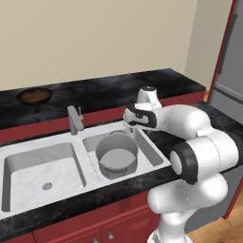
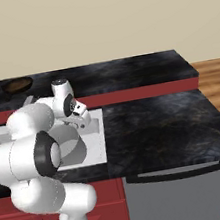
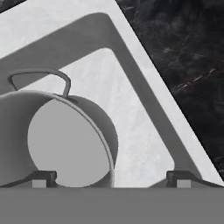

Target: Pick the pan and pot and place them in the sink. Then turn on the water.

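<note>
The grey pot (image 1: pixel 116 154) stands upright in the right basin of the white sink (image 1: pixel 38 172), right of the faucet (image 1: pixel 75 118). My gripper (image 1: pixel 129 129) hangs open just above the pot's right rim and holds nothing. In the hand view the pot (image 3: pixel 65 144) lies at lower left with a loop handle (image 3: pixel 39 76) on top, and the gripper (image 3: pixel 111 178) has one fingertip over the pot's inside and the other over the sink floor (image 3: pixel 131 109). The dark-brown pan (image 1: pixel 34 96) sits on the back counter at far left, seen too in the right base view as the pan (image 2: pixel 17 85).
Black stone counter (image 2: pixel 159 119) runs around the sink and to its right. A grey fridge (image 1: pixel 232 61) stands at the far right. Red cabinets (image 1: pixel 109 228) lie below the counter, with a grey dishwasher front (image 2: pixel 177 197) beside them.
</note>
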{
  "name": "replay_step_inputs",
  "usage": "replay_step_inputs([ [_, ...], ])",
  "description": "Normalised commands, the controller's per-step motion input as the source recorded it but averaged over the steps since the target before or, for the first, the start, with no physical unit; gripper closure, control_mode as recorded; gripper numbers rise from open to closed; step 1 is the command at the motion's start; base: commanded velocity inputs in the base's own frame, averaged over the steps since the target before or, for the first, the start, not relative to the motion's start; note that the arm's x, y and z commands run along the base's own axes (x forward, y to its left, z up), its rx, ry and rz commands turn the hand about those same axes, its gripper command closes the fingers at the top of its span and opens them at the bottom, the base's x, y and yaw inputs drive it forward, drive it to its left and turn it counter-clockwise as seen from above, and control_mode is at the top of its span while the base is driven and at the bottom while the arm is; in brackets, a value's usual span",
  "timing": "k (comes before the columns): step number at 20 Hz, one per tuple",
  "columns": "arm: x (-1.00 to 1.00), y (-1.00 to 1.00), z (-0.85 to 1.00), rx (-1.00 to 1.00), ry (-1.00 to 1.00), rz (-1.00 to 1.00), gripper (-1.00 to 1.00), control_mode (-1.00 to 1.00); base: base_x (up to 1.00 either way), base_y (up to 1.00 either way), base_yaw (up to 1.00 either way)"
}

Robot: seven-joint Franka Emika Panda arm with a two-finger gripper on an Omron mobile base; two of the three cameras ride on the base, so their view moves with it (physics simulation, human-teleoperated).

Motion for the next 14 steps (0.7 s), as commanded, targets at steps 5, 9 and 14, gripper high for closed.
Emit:
replay_step_inputs([
  [5, -0.97, 0.0, 0.12, 0.0, -0.05, 0.07, -1.0, -1.0, 0.0, 0.0, 0.0],
  [9, -0.91, 0.06, 0.15, 0.0, -0.09, 0.09, -1.0, -1.0, 0.0, 0.0, 0.0],
  [14, -0.66, 0.22, 0.37, 0.0, -0.05, 0.16, -1.0, -1.0, 0.0, 0.0, 0.0],
])
